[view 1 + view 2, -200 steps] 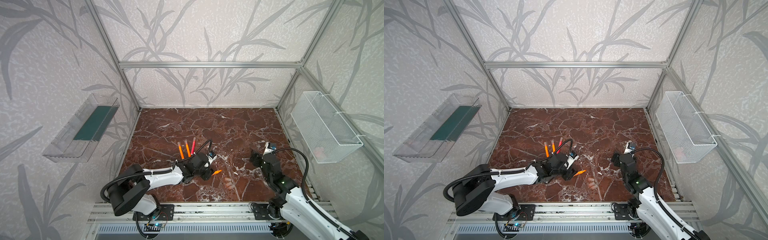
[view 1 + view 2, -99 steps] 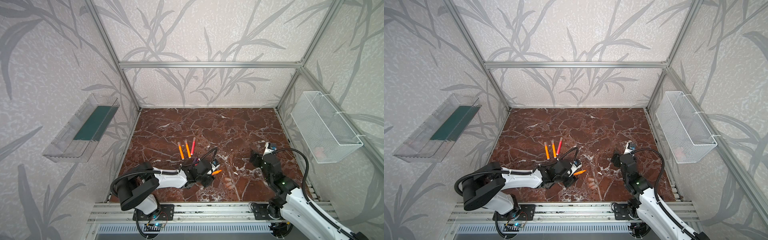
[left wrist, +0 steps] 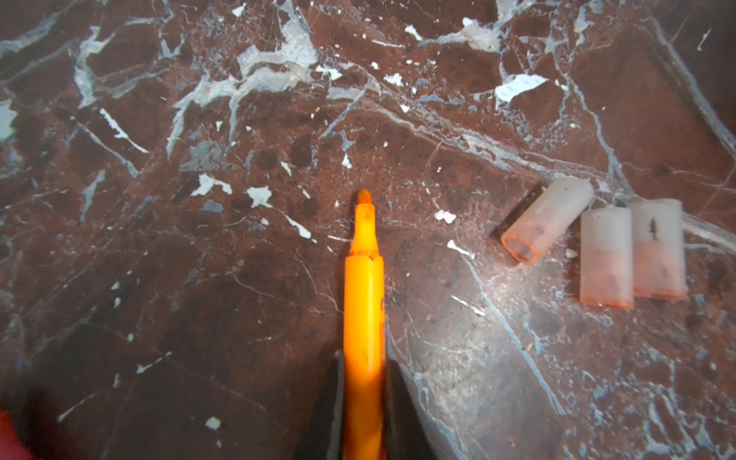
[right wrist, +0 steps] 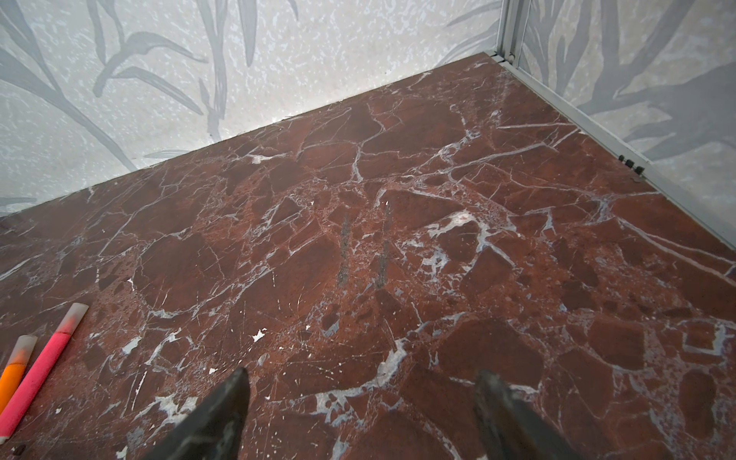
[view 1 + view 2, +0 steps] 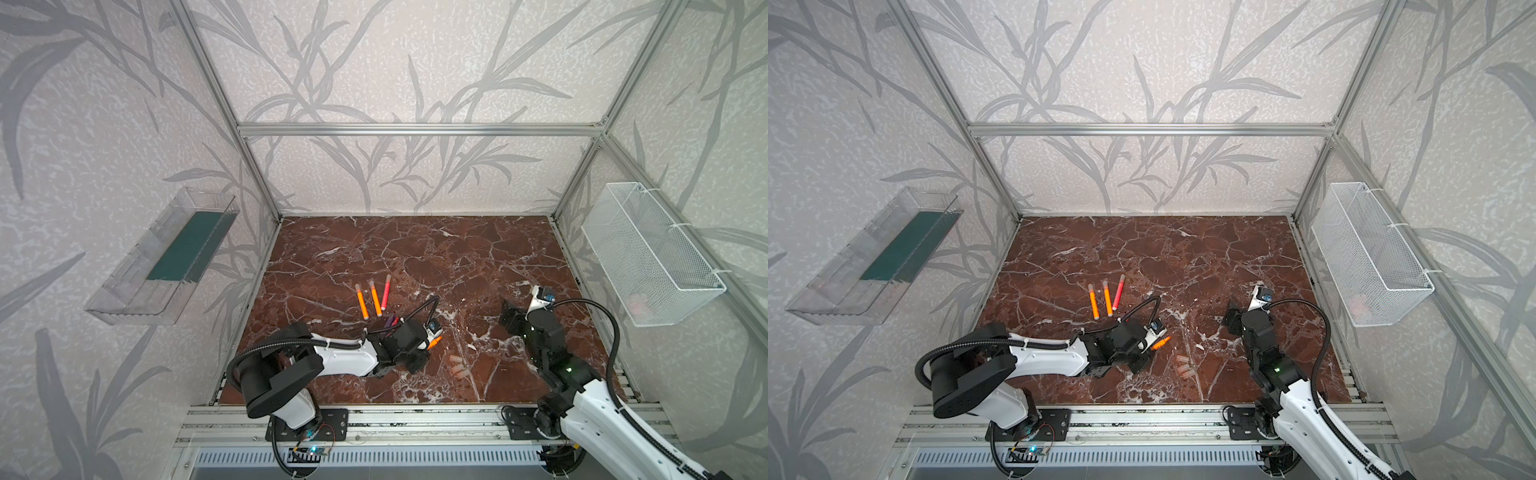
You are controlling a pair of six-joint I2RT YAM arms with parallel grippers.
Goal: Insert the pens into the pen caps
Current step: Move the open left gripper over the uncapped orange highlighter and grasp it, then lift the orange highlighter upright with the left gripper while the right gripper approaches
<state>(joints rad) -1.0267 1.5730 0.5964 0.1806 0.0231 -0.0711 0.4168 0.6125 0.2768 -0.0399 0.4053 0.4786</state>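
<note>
- The left gripper [image 3: 364, 368] is clamped shut on the barrel of an orange pen [image 3: 363, 302]. The pen's bare tip points towards the upper middle of the left wrist frame. Whether the pen rests on the marble table [image 3: 179, 318] or hangs clear of it cannot be told.
- Three loose caps [image 3: 606, 259] lie at the right of that frame, off the pen's line. The nearest cap [image 3: 547, 219] lies slanted with its open mouth towards the lower left. The other two lie side by side, touching.
- The right gripper [image 4: 362, 378] has its fingers spread wide and empty above bare marble.
- The caps look light and would likely skid if pushed, so the right gripper should probably pin one before the tip goes in. The pen then needs to run straight along the cap's axis.
- Only the left wrist view shows the tip and the cap mouths. In both top views the caps are pale specks at lower centre and the wrist hides the grip.
- A top view adds a row of three pens [image 5: 374, 297] at mid-table, apparently capped, and a purple pen [image 5: 390, 320] half hidden by the arm.
- The right wrist view shows a pale cap on the pink pen [image 4: 40, 370] at lower left.
</note>
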